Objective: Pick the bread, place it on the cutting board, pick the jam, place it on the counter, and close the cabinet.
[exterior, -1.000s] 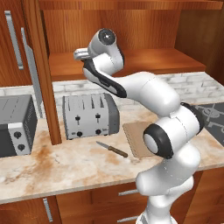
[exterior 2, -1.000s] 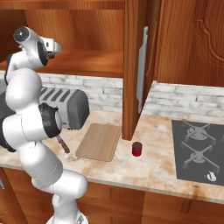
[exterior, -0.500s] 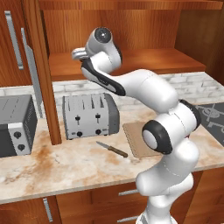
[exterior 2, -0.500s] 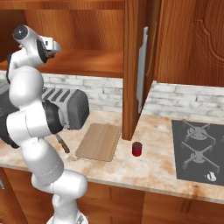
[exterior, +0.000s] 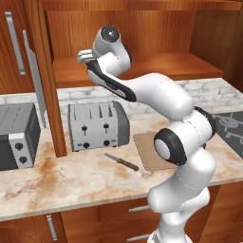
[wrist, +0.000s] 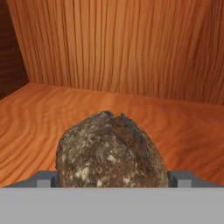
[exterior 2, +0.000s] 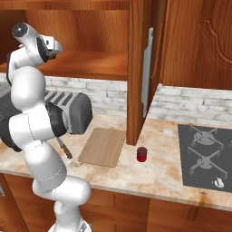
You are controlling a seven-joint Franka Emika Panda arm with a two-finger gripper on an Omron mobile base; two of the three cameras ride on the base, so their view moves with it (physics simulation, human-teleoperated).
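We are reaching into the open cabinet (exterior: 142,71) with our gripper (wrist: 113,179), whose finger tips (wrist: 47,179) are closed against both sides of the bread (wrist: 111,153), holding it. The loaf is held just above the cabinet shelf, clear of the back wall. The jaws have closed across it and we are lifting it to take it out; the cutting board (exterior 2: 103,146) is waiting below on the counter (exterior 2: 158,174), near the jam (exterior 2: 142,154).

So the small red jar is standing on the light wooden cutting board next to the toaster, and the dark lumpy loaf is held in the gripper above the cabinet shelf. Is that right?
Not quite. The small red jar stands on the marbled stone counter, beside the light wooden cutting board and apart from it, as the right base view shows. The rest holds: the dark lumpy loaf is held in the gripper above the wooden cabinet shelf, and the silver toaster is by the board.
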